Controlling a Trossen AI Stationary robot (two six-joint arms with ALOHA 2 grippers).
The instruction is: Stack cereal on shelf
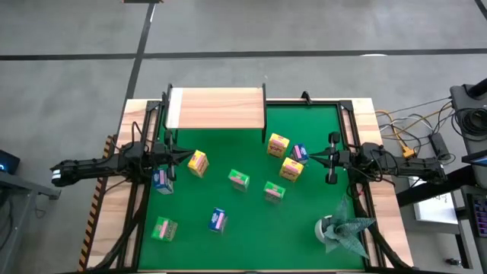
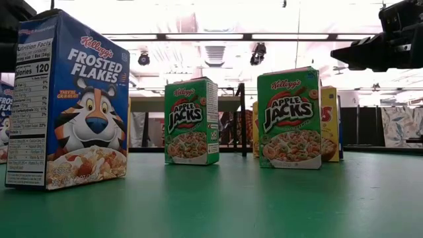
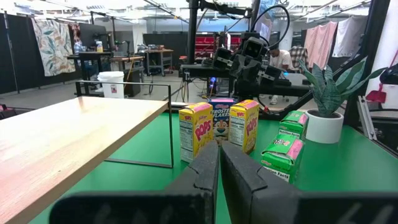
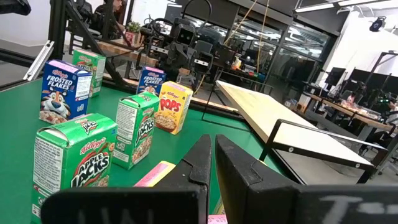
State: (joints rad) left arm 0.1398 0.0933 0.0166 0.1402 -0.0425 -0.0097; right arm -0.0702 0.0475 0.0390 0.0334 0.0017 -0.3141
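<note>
Nine small cereal boxes stand scattered on the green mat: yellow ones, blue ones, green ones. The wooden shelf stands at the far edge on thin black posts, with nothing on it. My left gripper is shut and empty, held above the mat beside the left yellow box. My right gripper is shut and empty, pointing at the cluster by the right blue box.
A potted plant in a white pot stands at the near right corner. In the low view a blue box and two green boxes stand upright. Black frame rails run along both side edges of the mat.
</note>
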